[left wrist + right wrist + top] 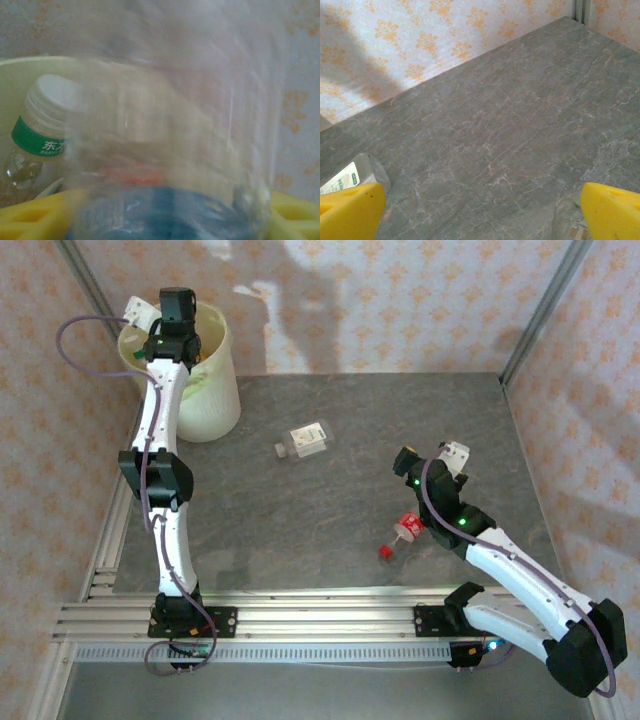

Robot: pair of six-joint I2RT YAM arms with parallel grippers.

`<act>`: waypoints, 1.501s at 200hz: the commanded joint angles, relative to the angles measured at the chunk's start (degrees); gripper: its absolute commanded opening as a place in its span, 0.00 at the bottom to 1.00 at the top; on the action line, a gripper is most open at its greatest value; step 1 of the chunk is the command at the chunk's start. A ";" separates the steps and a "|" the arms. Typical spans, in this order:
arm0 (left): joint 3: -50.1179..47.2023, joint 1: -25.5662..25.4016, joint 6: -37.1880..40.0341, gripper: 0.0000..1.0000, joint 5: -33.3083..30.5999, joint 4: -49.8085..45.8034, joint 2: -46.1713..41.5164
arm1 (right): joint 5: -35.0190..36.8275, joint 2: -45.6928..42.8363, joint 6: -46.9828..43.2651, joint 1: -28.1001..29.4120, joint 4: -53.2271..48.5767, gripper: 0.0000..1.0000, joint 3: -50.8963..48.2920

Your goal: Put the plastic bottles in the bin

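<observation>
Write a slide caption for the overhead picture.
Left gripper over the bin; right gripper open near a red-labelled bottle, a white-labelled bottle lying on the table.

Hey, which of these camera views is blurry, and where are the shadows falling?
Left wrist view: a clear bottle right against the lens is smeared and out of focus, while the green-labelled bottle behind it reads sharper. Top external view: evenly lit, with soft shadows on the back wall. Right wrist view: the table is crisp, and a shadow darkens the wallpaper at left.

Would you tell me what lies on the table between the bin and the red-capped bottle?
In the top view, a clear white-labelled bottle lies there on its side; the rest is bare tabletop.
</observation>
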 commanded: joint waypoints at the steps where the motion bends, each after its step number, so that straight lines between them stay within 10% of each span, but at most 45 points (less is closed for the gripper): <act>1: 6.40 0.95 -3.95 0.84 -3.32 -1.67 1.98 | 2.94 -0.93 1.03 -0.35 -1.91 0.99 -0.81; 112: 4.48 0.91 -0.82 0.96 14.95 -0.85 -4.34 | -2.78 -1.76 18.30 -6.40 -21.67 0.99 -2.43; 156: -1.25 0.21 1.20 0.97 21.31 2.22 -8.79 | -18.29 -1.61 20.41 -12.79 -20.11 0.99 -5.73; 300: -10.56 -4.03 8.33 1.00 35.92 4.80 -15.84 | -29.05 12.10 19.68 -18.34 -10.29 0.86 -7.39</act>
